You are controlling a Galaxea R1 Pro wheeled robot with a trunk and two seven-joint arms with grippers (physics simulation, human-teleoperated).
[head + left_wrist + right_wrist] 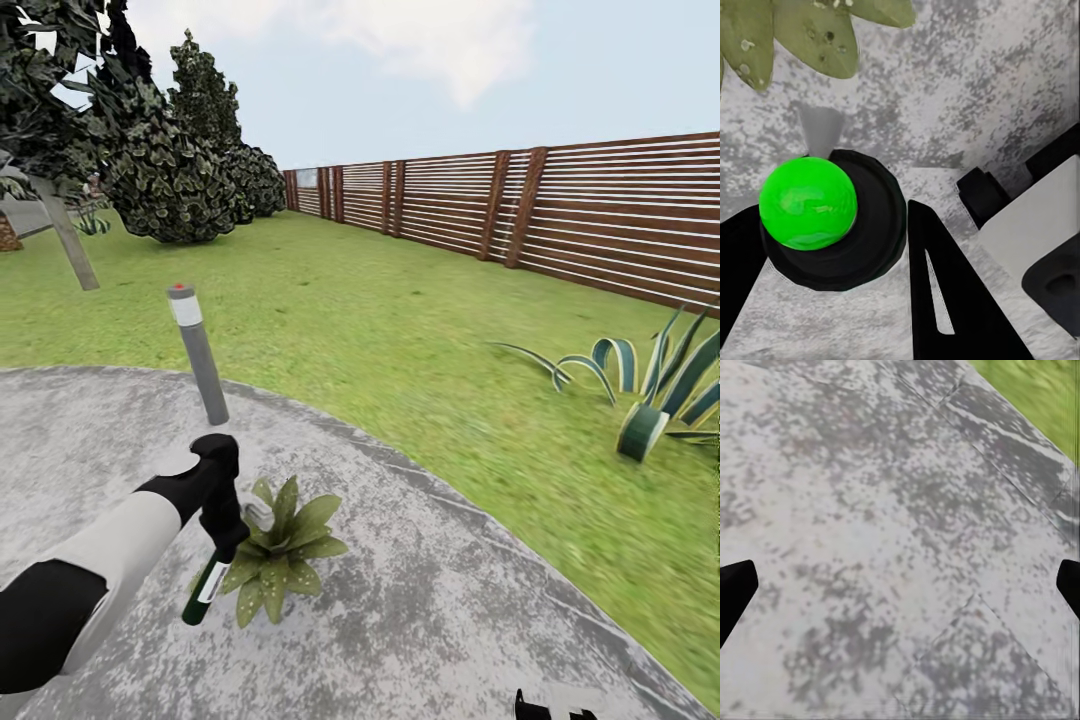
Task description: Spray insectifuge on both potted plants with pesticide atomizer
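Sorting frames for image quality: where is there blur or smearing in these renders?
Head view: the lawn smears toward the right edge, while the potted plant stays fairly crisp. Left wrist view: the atomizer is sharp, its green cap glossy. Right wrist view: the patio looks blotchy, the grass corner streaked.

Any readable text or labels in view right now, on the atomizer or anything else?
No text reads anywhere.
The atomizer, held in the left gripper beside the potted plant, carries a white label: too small and blurred to read.
The grey post has a white band, without lettering.
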